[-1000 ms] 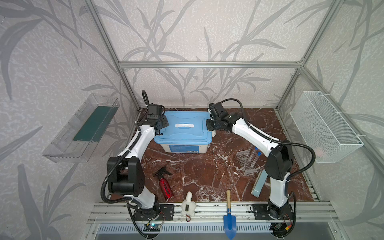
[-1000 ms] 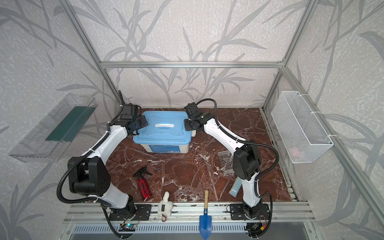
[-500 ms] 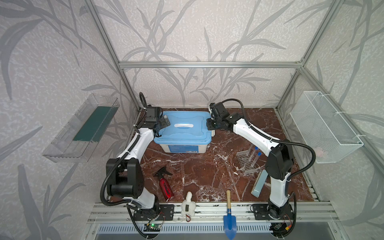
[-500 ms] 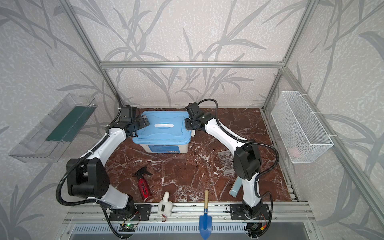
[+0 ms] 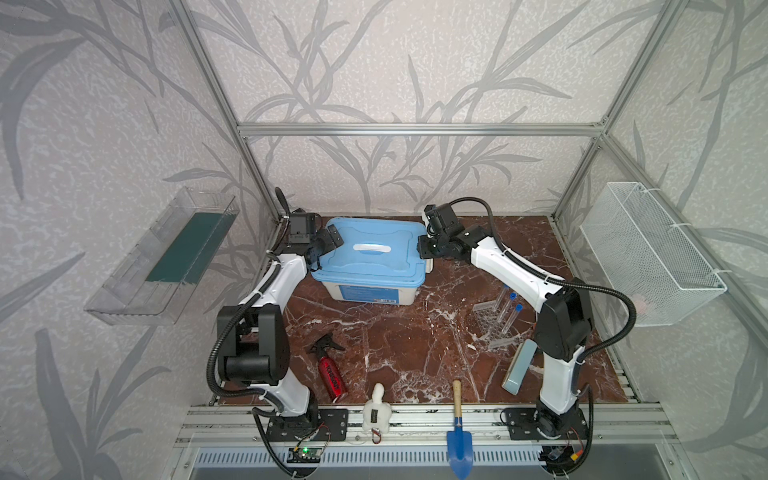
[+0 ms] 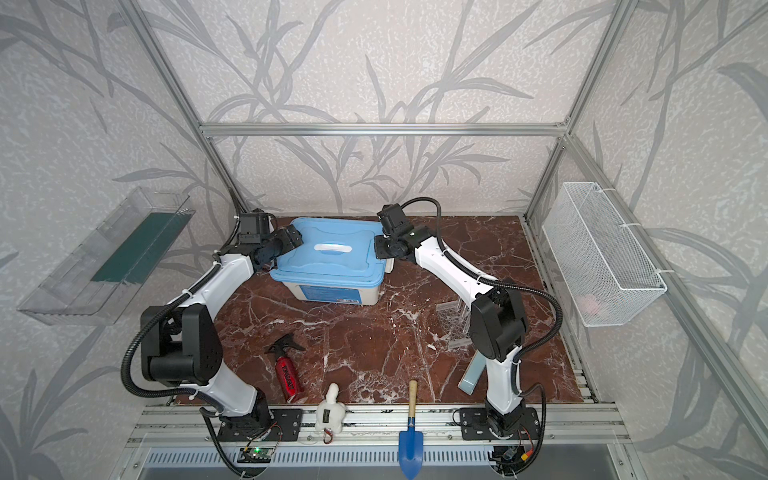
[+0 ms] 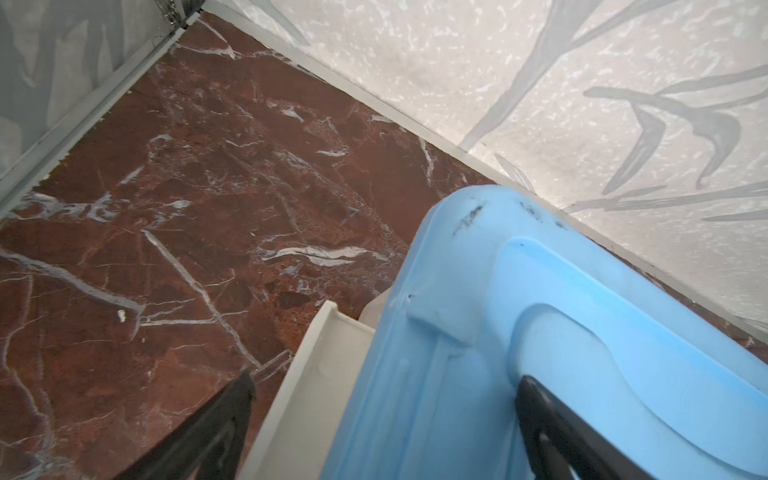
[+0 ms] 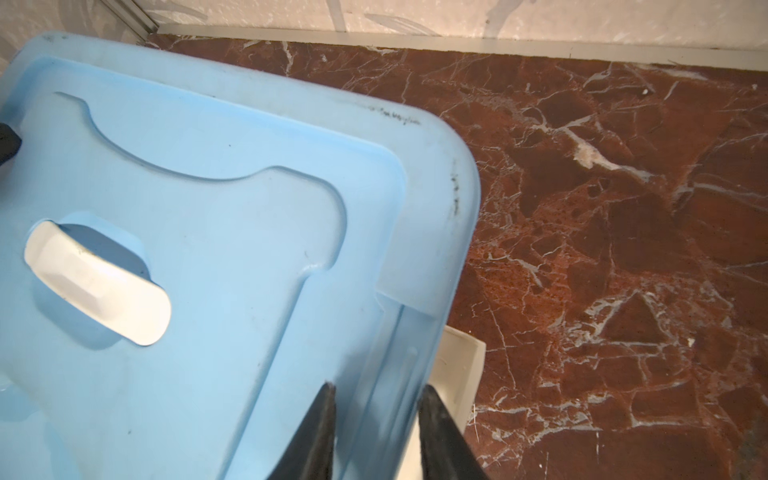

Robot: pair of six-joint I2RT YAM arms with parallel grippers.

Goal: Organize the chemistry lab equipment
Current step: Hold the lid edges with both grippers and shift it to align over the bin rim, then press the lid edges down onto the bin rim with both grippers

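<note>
The left end effector is spread wide across the left edge of the blue lid, with one finger over the lid and one outside it. The right end effector pinches the lid's right rim between narrowly set fingers. The rack with its blue-capped tubes stands on the counter beside the right arm, well apart from the box.

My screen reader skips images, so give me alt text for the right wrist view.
The right gripper pinches the rim of a blue lid between black jaws; the lid has a white handle, and red marble tabletop lies beyond.
</note>
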